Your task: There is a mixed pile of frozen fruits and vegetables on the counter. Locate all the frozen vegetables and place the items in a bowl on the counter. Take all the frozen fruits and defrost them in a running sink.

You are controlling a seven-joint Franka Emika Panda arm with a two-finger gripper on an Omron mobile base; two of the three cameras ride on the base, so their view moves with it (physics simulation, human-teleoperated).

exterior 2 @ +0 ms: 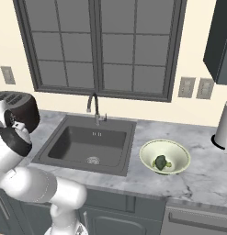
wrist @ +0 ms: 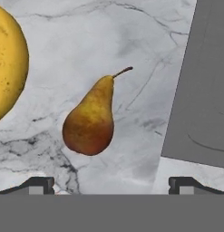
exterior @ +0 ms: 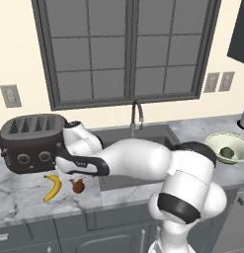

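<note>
Reddish-brown pear (wrist: 90, 122) with short stem, yellow banana (wrist: 9, 63) beside, gripper (wrist: 111, 183) spread wide

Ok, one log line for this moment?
end effector: open, above pear | banana: on counter | broccoli: in bowl

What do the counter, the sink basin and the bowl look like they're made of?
Counter: polished marble or a look-alike, white with grey veining. Sink: matte dark grey, perhaps composite or coated metal; drain looks metallic. Bowl: smooth pale green, likely glazed ceramic or plastic.
</note>
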